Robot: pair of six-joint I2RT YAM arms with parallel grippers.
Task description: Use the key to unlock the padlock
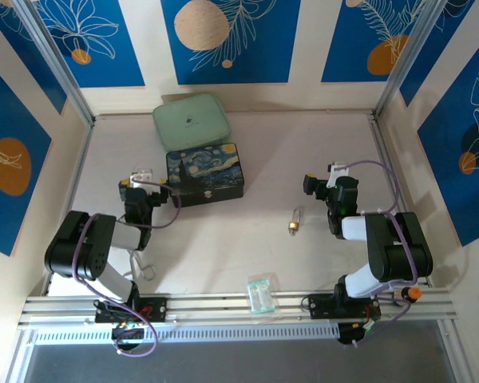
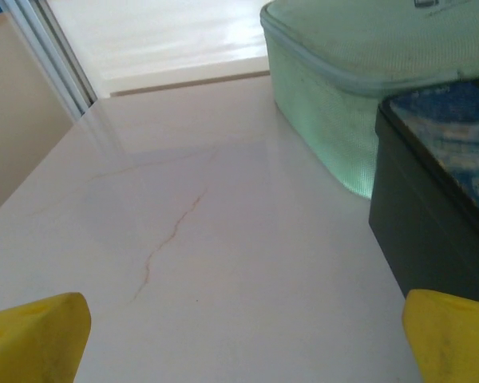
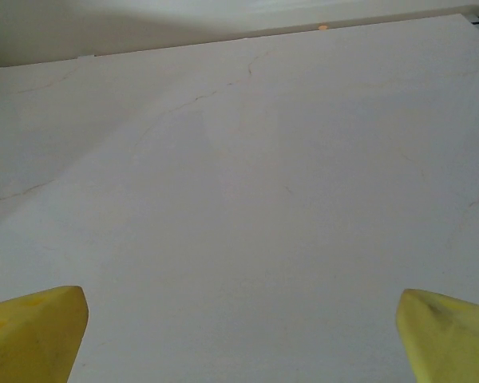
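Lying on the counter [image 1: 247, 239], centre-right: padlock [image 1: 294, 223], brass body, silver shackle pointing to the far side, bare counter all round it.

Right fingers [image 1: 336, 170] are near it, on its far-right side, spread wide. Wrist cam has the yellow tips at both lower corners w/ bare counter btw them.

Left fingers [image 1: 141, 175] are also spread wide, well apart from the padlock, just left of the painted box [image 1: 203, 173]. Left wrist cam has the box edge and mint case [image 1: 190, 120] on its right side.

Mint case sits just behind the box, toward the far wall. Clear packet [image 1: 263, 292] lies at the near edge by the rail [image 1: 223, 303], near-left of the padlock.

Box stands btw left fingers and padlock. Open counter btw right fingers and padlock.
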